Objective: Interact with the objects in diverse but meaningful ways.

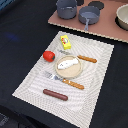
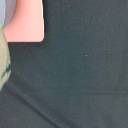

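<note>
**Place setting laid out, arm out of sight**

From my station I see a pale striped placemat [image 1: 30, 86] lying at an angle on a dark tablecloth [image 1: 20, 40]. Near the mat's far corner sits the yellow rectangular box [image 1: 65, 42]. The red tomato [image 1: 48, 55] rests beside the mat's edge toward the exterior view's left, just below the box. At the middle of the mat is a round tan plate [image 1: 65, 71] with the flat white fish [image 1: 67, 63] lying on it. A wooden-handled knife [image 1: 86, 59] lies on the far side of the plate, toward the mat's right edge in the exterior view, and a wooden-handled fork [image 1: 64, 80] lies along the plate's near side. The brown sausage [image 1: 55, 94] lies toward the mat's near corner, apart from the fork.

Beyond the mat, along the table's far edge, a pinkish board [image 1: 107, 30] carries a grey pot [image 1: 66, 8] and the grey long-handled saucepan [image 1: 88, 14], its handle pointing toward the mat. A pale bowl [image 1: 123, 16] sits at the board's right end in the exterior view.

The gripper appears in neither view, so I cannot tell its state. My wrist view shows only dark cloth [image 2: 75, 75], a pink corner [image 2: 25, 22] and a blurred pale shape at one edge.
</note>
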